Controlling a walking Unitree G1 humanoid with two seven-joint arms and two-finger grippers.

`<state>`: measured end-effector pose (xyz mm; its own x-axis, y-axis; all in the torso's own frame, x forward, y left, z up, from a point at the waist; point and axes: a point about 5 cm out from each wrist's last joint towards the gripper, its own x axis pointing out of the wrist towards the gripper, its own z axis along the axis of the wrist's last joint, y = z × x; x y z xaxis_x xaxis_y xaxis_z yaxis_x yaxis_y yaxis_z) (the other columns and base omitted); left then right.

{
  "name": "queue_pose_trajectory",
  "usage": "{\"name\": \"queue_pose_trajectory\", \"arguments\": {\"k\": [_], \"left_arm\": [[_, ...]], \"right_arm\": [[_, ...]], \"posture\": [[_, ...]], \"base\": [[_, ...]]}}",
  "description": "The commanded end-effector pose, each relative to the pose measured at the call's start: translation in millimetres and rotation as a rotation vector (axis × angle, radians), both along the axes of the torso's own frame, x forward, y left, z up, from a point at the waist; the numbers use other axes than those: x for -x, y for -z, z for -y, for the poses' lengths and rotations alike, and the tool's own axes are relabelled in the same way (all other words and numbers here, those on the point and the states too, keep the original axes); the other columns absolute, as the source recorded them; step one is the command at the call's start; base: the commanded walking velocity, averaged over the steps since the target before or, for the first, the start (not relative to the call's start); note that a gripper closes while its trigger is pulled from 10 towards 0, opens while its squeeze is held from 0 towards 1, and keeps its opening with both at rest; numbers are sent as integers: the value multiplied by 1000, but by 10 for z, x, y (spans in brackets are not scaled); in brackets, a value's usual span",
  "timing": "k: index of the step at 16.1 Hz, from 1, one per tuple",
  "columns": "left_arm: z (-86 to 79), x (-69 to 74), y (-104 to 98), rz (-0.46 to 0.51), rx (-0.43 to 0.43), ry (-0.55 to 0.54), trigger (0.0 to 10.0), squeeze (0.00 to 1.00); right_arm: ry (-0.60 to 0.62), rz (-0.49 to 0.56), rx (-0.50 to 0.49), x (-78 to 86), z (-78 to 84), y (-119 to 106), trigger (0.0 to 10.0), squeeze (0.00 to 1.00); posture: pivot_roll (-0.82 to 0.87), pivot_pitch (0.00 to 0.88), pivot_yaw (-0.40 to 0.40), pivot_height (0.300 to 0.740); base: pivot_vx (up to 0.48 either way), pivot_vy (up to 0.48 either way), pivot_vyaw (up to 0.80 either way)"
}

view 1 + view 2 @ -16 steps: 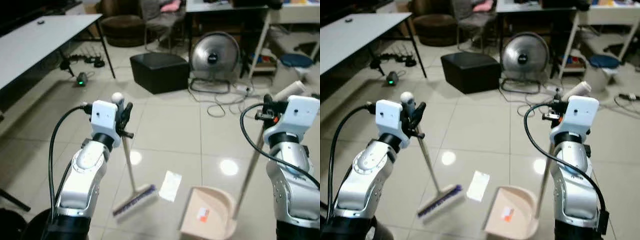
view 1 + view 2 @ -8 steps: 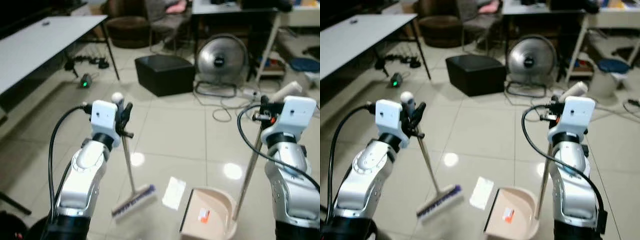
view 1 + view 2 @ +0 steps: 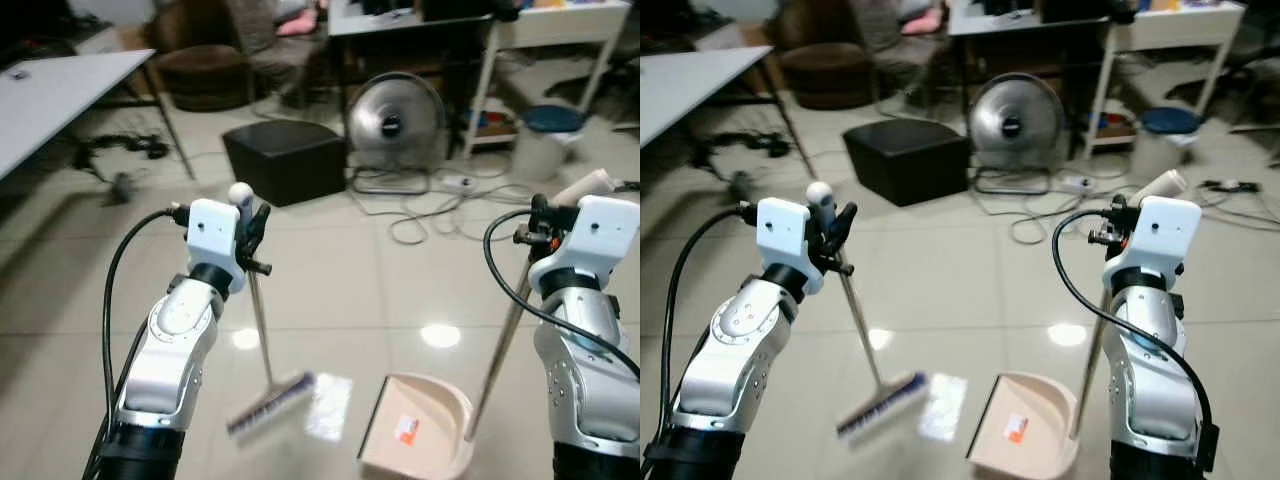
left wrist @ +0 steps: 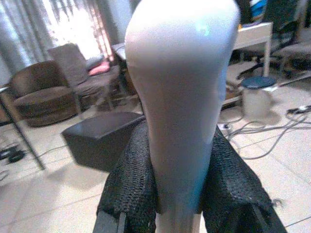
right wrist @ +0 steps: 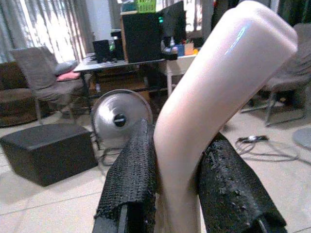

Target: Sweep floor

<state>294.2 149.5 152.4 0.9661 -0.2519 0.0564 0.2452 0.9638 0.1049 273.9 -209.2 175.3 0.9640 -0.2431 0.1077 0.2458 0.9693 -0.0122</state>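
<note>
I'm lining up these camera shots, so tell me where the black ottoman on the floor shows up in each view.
Left eye view: black ottoman upper middle, left of the fan.
Right eye view: upper middle, again left of the fan.
Left wrist view: behind the broom handle, at mid-height.
Right wrist view: low, beside the fan.
Shared landmark: the fan.

Left end effector (image 3: pixel 828 232) clamped on broom (image 3: pixel 862 340) near handle top; bristle head on floor just left of dustpan (image 3: pixel 1025 436). Paper scrap (image 3: pixel 941 405) between them. Right end effector (image 3: pixel 1118 225) grips dustpan's upright handle. Fan (image 3: pixel 1012 125) well behind dustpan.
</note>
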Motion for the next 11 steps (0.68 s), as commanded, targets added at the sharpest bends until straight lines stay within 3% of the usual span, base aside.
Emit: {"name": "queue_pose_trajectory", "arguments": {"k": [1,3,6,11], "left_arm": [[-95,-14,-94,41,-37,-24,10000,0],[-93,-21,-94,42,-40,-18,10000,0],[-99,-28,-94,42,-37,-23,10000,0],[-186,-57,-126,63,-38,-92,10000,0]], "right_arm": [[-43,47,-29,-6,-113,-90,10000,0],[-41,50,-20,1,-101,-97,10000,0],[-57,54,12,-2,-113,-104,10000,0],[-102,60,23,-31,-151,-114,10000,0]], "posture": [[-48,0,82,740],[-54,0,85,740],[-54,0,83,740],[-39,0,73,740]], "base": [[352,0,-800],[349,0,-800],[350,0,0],[0,0,0]]}}
